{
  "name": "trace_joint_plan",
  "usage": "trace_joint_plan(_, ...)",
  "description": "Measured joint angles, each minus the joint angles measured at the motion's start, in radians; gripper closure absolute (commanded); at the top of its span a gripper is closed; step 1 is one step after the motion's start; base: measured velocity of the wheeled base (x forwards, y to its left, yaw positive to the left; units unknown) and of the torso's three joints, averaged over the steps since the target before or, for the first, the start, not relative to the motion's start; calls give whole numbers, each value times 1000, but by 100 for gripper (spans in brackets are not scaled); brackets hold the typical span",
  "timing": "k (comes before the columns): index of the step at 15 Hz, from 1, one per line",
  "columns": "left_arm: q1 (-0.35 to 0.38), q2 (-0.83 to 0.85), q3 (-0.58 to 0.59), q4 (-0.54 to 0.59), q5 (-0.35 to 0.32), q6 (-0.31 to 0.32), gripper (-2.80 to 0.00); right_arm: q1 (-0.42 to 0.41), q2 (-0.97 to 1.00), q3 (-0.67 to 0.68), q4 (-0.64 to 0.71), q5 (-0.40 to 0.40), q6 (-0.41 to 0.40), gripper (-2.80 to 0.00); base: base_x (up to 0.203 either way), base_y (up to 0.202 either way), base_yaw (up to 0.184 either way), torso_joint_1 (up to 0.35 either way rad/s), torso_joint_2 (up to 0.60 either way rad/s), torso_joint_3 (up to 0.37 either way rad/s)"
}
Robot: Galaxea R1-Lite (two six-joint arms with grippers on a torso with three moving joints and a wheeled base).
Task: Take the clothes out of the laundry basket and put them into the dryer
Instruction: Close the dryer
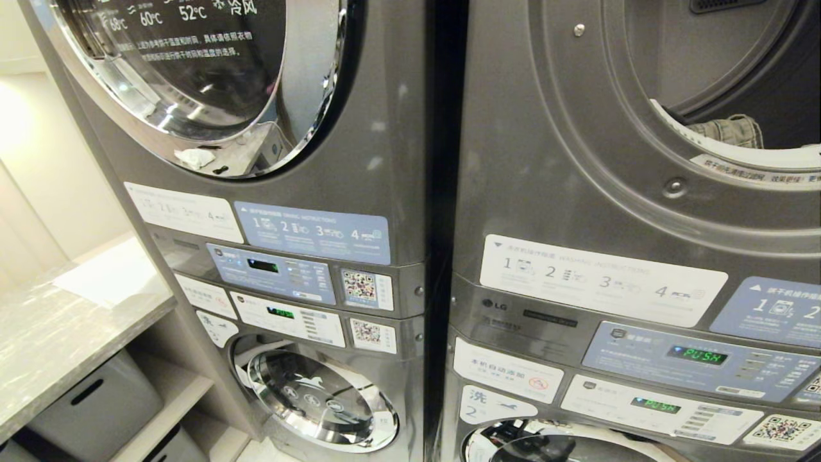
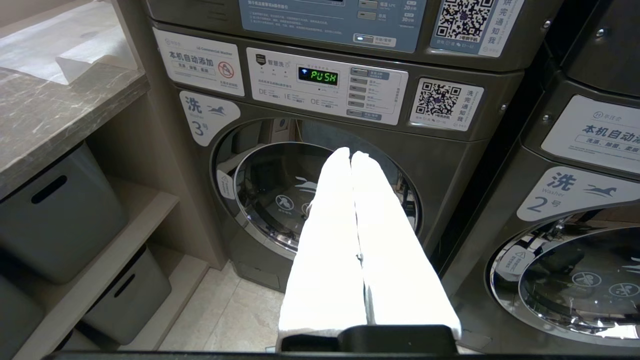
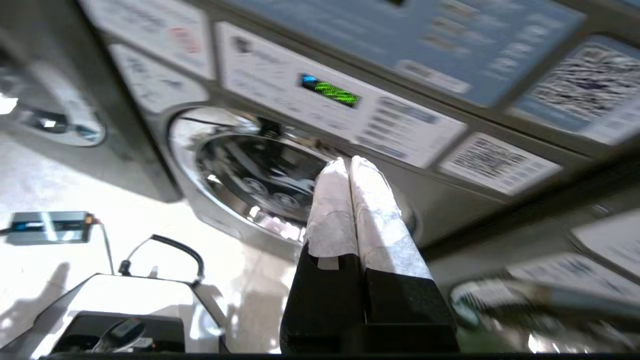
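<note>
1. While the right dryer's round opening (image 1: pixel 737 83) stands open, a crumpled olive-grey garment (image 1: pixel 731 130) lies inside, just behind its white rim.
2. Left gripper (image 2: pixel 351 156), white cloth-wrapped fingers pressed together, empty, faces a glossy chrome-ringed washer door (image 2: pixel 280 200).
3. Right gripper (image 3: pixel 348 162), likewise pressed together, empty.
4. Veined marble counter (image 1: pixel 51 333) at left.

2 stacked machine towers (image 1: pixel 359 212), 4 round doors (image 1: pixel 321 401), several grey bins (image 2: pixel 60 215), 1 garment (image 1: pixel 731 131) in drum.
</note>
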Motion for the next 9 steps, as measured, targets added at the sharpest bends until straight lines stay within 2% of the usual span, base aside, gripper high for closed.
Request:
trace_joint_plan(3, 0, 0, 0, 0, 0, 0, 0, 4, -205, 103, -28, 90, -20, 0, 0, 0, 0, 0, 0, 0)
trace_joint_plan(7, 0, 0, 1, 0, 0, 0, 0, 3, -373, 171, -156, 95, 0, 0, 0, 0, 0, 0, 0, 0)
trace_joint_plan(9, 0, 0, 1, 0, 0, 0, 0, 3, -397, 179, -146, 95, 26, 0, 0, 0, 0, 0, 0, 0)
